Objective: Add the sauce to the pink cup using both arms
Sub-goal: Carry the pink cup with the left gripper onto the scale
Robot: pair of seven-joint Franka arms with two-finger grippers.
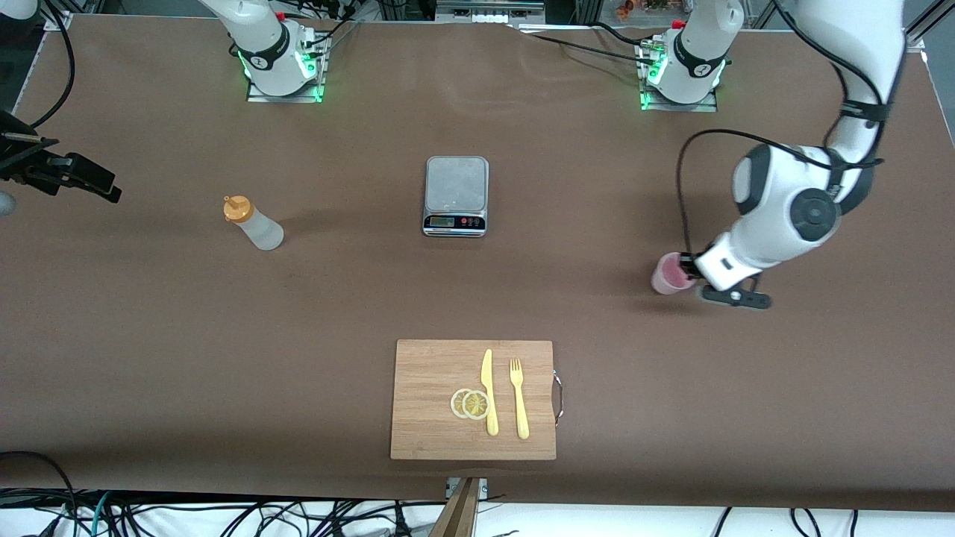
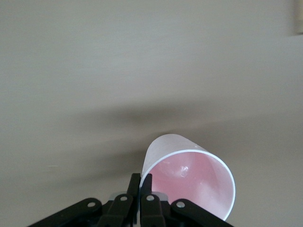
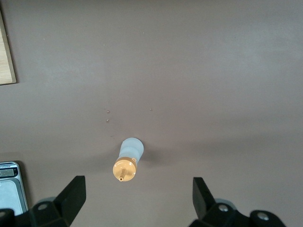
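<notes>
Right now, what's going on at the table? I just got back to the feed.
The left gripper is shut on the rim of the pink cup, toward the left arm's end of the table. The right gripper is open above the sauce bottle, which stands untouched toward the right arm's end. No sauce has been poured yet. The scale sits mid-table, and the cutting board with knife, fork and lemon slices lies nearer the front camera.

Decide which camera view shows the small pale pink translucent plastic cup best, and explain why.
The left wrist view: the small pale pink translucent plastic cup is large and clear in it, rim and inside visible, the left gripper shut on its wall. The front view shows the cup small, partly hidden by the arm. The right wrist view lacks it.
</notes>
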